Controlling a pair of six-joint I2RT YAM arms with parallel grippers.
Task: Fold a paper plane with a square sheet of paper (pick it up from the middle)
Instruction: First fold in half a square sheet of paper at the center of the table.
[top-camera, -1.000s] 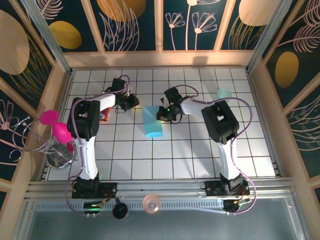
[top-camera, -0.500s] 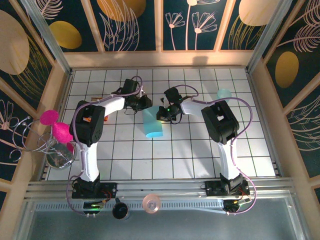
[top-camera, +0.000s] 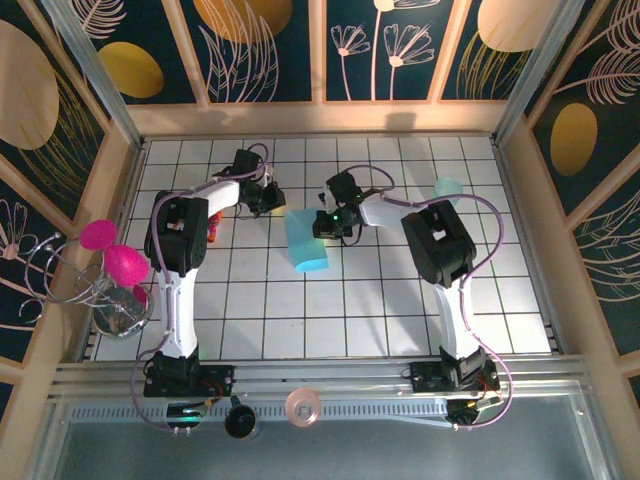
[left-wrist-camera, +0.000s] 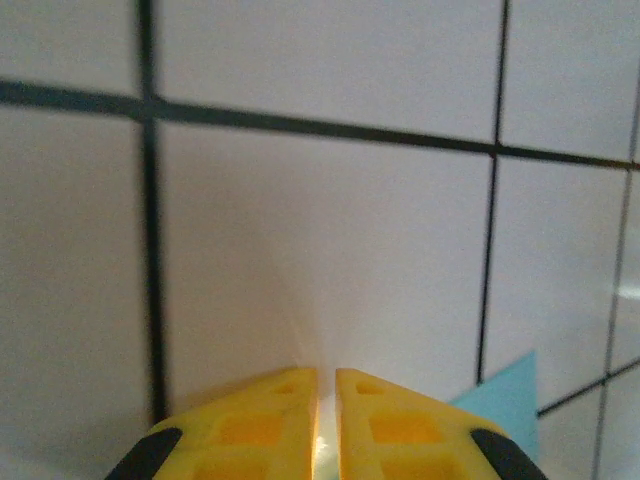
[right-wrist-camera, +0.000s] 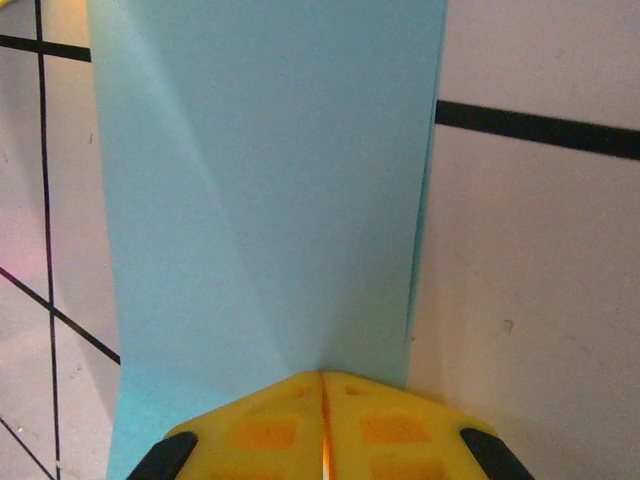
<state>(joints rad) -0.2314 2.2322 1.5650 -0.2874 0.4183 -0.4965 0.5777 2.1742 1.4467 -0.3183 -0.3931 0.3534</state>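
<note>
The folded light-blue sheet of paper (top-camera: 305, 245) lies on the tabletop (top-camera: 400, 300) between the arms. The right gripper (right-wrist-camera: 322, 380) is closed, pinching the sheet's edge. The left gripper (left-wrist-camera: 326, 375) is closed on nothing, near the sheet's corner.

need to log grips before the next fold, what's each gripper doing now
left gripper: closed, holding nothing
right gripper: closed, apparently pinching the square sheet of paper
</note>
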